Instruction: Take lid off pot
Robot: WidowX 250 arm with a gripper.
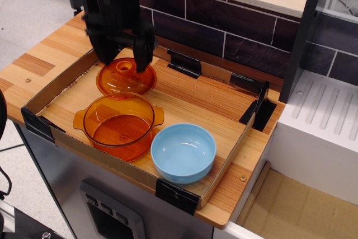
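Lid [125,76]: lying on the surface, just below my fingers [104,54], beside the pot [118,124].
Fingers: spread wide, holding nothing.
Progress: I judge the lid off; task looks done.

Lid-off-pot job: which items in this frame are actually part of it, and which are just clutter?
Part of the job:
- lid, lying on the tray floor behind the pot
- pot, uncovered
- claw, open, above the lid

Just lying about:
- light-blue bowl, right of the pot
- cardboard tray holding all three
- wooden counter
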